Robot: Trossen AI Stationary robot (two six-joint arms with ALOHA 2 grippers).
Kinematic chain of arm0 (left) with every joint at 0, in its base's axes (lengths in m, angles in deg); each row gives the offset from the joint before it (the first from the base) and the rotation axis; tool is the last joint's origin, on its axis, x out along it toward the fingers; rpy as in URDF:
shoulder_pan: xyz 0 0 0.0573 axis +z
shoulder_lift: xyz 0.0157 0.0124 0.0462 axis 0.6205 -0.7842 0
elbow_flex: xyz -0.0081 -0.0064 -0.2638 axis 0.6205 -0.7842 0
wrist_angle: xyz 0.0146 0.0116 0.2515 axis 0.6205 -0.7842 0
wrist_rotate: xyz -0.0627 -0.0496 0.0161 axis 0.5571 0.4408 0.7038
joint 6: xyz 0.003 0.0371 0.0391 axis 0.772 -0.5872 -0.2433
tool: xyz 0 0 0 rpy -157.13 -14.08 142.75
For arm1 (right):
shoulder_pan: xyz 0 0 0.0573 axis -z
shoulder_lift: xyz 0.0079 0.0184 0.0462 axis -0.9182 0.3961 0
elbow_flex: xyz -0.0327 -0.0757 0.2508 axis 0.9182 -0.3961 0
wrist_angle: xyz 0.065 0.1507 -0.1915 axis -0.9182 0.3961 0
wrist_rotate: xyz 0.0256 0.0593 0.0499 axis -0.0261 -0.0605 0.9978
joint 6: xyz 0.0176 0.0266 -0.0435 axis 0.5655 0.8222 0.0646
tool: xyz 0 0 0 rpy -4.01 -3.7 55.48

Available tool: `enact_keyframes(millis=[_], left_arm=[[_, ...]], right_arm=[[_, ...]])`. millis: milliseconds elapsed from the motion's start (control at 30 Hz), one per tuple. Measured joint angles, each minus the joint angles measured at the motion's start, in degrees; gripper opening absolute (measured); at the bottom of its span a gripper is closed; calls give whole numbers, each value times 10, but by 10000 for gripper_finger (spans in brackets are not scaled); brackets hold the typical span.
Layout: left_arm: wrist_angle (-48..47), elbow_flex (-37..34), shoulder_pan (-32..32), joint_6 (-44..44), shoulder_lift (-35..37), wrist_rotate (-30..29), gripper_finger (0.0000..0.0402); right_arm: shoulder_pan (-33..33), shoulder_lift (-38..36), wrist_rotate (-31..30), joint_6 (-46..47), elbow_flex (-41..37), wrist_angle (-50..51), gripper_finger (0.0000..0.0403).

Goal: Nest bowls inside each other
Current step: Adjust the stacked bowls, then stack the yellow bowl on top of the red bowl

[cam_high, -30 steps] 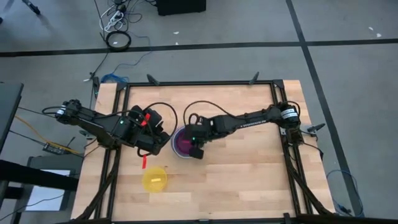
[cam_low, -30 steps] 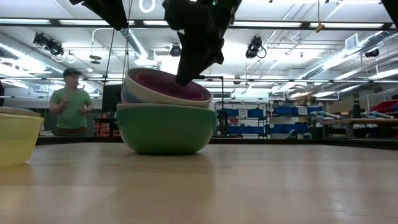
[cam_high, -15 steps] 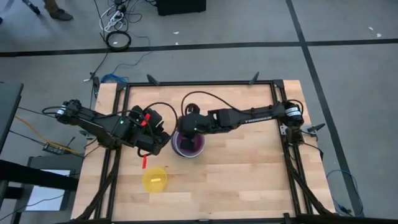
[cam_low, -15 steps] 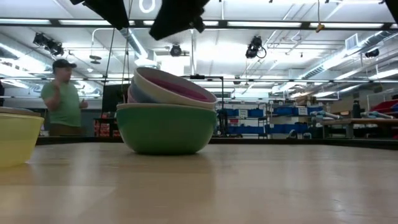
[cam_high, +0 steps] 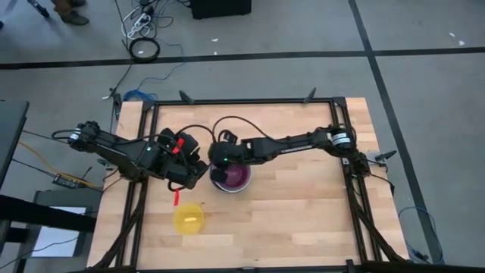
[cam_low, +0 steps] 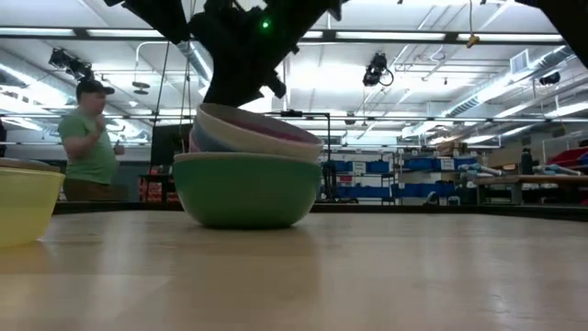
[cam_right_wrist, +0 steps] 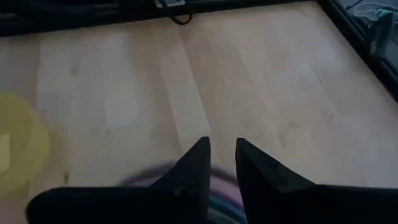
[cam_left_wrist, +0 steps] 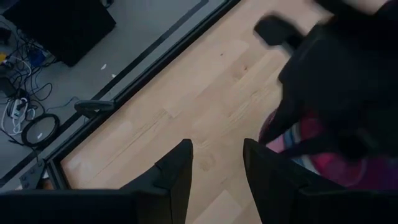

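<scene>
A green bowl (cam_low: 246, 191) stands on the table with white, blue and pink bowls (cam_low: 262, 138) nested in it, tilted so that their left side in the low view is higher. From above this stack (cam_high: 238, 180) shows a pink inside. My right gripper (cam_high: 220, 164) (cam_right_wrist: 219, 149) slants down over the stack's far-left rim, its fingers a narrow gap apart with nothing between the tips. My left gripper (cam_high: 195, 173) (cam_left_wrist: 217, 158) hangs open just left of the stack. A yellow bowl (cam_high: 188, 218) stands alone near the front edge. My right gripper comes down slanting at the raised rim (cam_low: 213, 110) of the tilted inner bowls. The rim (cam_right_wrist: 221, 190) shows under the fingers in the right wrist view. Whether the fingers touch it, I cannot tell.
Bare wood lies right of and in front of the stack. The table's black frame (cam_high: 250, 100) runs along the far edge. Beyond the table a person (cam_low: 89, 138) stands in the room, seen in the low view.
My right gripper has lifted off the near-right side of the inner bowls, crossed over the stack toward the table's far-left, tipped further down, and now stands at the raised rim. The inner bowls have stayed tilted in the green bowl.
</scene>
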Motion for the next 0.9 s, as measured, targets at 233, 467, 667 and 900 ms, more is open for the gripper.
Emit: enact_keyframes(millis=[233,467,667,900], left_arm=[[3,0,0,-8,0,-3,152],[0,0,0,-8,0,-2,152],[-19,0,0,-6,0,19,152],[-46,-9,-15,-9,1,162,152]], right_arm=[[2,48,3,9,-2,-26,66],[0,27,7,4,-1,-24,65],[-2,-47,-32,-11,0,70,65],[-25,-156,-162,37,0,323,65]])
